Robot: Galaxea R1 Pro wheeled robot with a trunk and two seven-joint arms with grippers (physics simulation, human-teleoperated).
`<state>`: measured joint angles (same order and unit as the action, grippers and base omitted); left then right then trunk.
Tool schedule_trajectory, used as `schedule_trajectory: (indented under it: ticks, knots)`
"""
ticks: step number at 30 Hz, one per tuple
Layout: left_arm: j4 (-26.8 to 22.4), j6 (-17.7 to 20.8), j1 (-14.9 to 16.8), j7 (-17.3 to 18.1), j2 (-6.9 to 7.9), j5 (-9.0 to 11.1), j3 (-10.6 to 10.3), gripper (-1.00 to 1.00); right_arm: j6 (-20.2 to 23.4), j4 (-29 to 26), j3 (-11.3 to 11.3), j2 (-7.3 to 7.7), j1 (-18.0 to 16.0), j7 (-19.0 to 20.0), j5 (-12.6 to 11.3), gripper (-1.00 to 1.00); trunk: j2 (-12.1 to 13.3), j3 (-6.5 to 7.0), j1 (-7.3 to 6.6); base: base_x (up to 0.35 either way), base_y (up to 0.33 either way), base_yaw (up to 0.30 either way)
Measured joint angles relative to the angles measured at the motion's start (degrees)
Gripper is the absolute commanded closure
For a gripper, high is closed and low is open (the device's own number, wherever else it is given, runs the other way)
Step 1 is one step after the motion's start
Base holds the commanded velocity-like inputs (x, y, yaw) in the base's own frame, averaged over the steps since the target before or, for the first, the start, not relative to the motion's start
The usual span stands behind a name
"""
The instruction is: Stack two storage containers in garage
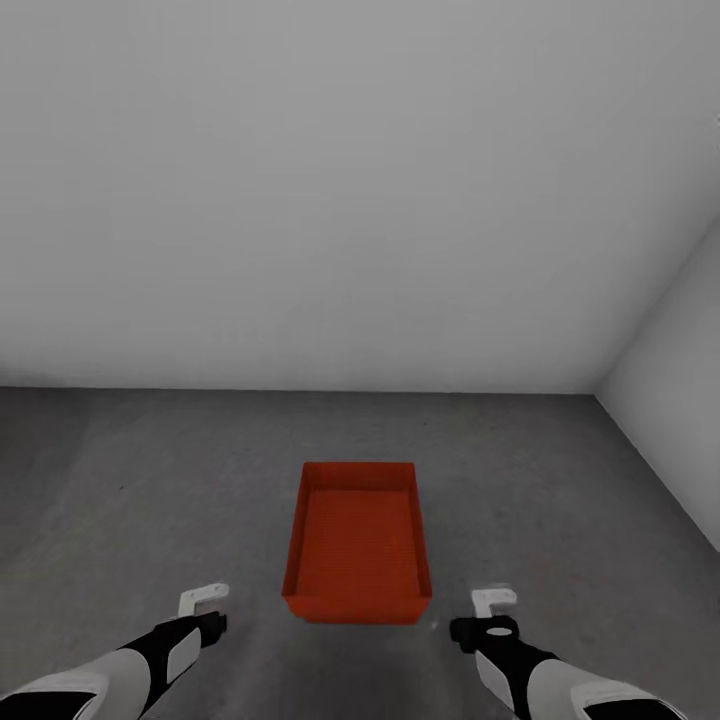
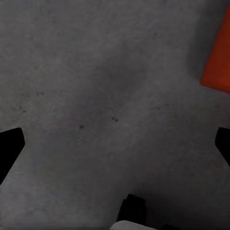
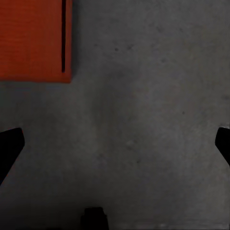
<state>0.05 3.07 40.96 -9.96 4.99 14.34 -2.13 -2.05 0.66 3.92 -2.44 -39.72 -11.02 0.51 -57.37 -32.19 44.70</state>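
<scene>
One container (image 1: pixel 358 540) is sitting on the garage floor (image 1: pixel 150 480), at 12 o'clock from the robot, near the grey wall (image 1: pixel 300 200). The left end effector (image 1: pixel 203 600) is hovering at the bin's 8 o'clock and the right end effector (image 1: pixel 494 602) at its 4 o'clock; both are spread, holding nothing, fingertips wide apart in the wrist views. Judged step: first bin placed. The next move is calling for fetching the second container and stacking it squarely on this one.
</scene>
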Motion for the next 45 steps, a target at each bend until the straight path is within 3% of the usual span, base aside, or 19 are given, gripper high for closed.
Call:
schedule_trajectory:
  ticks: [8,31,40,45]
  knots:
    - [0.0,1.5,0.1,0.0,-0.07,-0.1,0.0,-1.00,0.3,1.0,0.0,0.03,6.3,0.3,0.0,-1.00,0.0,0.00,0.00,-0.289,0.186,0.000]
    - [0.0,2.6,-0.5,-0.1,0.05,-0.1,0.0,-1.00,0.2,1.0,0.0,-0.07,10.5,0.5,0.0,-1.00,0.0,0.00,-0.01,-0.281,0.182,0.000]
    - [0.0,1.6,-5.2,0.3,-0.29,-0.2,0.0,-1.00,-0.5,1.0,0.0,-0.03,15.6,0.1,-0.3,-1.00,0.0,-0.01,-0.03,-0.035,0.026,0.000]
    - [0.0,1.4,-9.7,0.5,-0.32,-0.3,0.0,-1.00,-1.7,1.0,-0.1,-0.46,18.5,0.1,-0.5,-1.00,0.0,0.03,-0.03,-0.003,0.002,0.000]
